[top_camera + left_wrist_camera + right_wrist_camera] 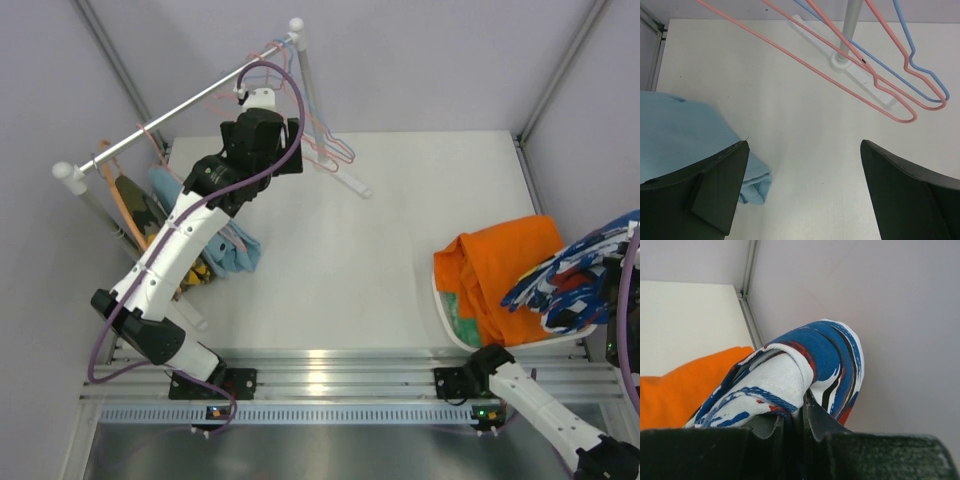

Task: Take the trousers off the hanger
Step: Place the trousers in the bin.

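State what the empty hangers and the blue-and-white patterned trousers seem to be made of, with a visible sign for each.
Empty hangers: thin smooth rod, pink and blue, likely coated wire or plastic; slim bent outlines. Patterned trousers: woven cloth, matt, printed; fine weave and soft folds show.

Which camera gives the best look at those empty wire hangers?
The left wrist view: the pink and blue hangers stretch across its upper half, close up, with nothing hanging on them. The top view shows them only small and far off. The right wrist view shows none of them.
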Available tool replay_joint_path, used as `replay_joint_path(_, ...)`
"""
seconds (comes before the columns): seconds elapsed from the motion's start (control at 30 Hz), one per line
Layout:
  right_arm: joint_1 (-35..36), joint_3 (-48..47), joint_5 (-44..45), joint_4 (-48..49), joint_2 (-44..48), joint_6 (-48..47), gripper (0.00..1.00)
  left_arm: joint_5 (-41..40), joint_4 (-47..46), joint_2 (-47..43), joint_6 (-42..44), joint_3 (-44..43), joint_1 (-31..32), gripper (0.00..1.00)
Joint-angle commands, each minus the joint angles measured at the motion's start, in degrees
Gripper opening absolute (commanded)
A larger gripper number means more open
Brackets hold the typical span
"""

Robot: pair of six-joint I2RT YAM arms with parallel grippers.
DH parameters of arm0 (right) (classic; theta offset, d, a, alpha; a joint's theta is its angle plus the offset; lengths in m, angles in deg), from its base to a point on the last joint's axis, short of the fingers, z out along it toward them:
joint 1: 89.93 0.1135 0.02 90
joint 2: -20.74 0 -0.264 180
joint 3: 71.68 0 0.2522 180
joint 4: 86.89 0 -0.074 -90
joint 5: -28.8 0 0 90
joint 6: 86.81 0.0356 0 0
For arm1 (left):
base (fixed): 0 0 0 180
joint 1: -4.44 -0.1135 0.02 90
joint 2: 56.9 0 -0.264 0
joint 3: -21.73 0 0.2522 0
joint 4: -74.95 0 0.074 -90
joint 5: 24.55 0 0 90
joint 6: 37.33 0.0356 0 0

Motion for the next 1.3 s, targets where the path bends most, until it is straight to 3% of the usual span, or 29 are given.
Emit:
replay_joint_path(0.0,0.2,-0.8,-0.4,-1.3,1.4,0.8,0.0,0.7,-1.0,-1.7,-0.8,0.2,0.2,0.98)
replay_joint_path(0.67,0.2,-8.2,2.2,-8.9,1.6,1.4,0.0,-0.9,-2.0,-1.3,-0.1,0.6,0.2,0.98)
replay_joint_path(1.0,0.2,8.8,-7.3,-6.1,0.2,0.5,0.0,-0.7,-2.7,-1.4,-0.4,1.4,0.1,0.98)
replay_joint_path(1.27,0.1,20.1,-11.0,10.9,-3.0,-5.2,0.0,-1.2,-3.8,-2.8,0.0,2.8,0.2,0.98)
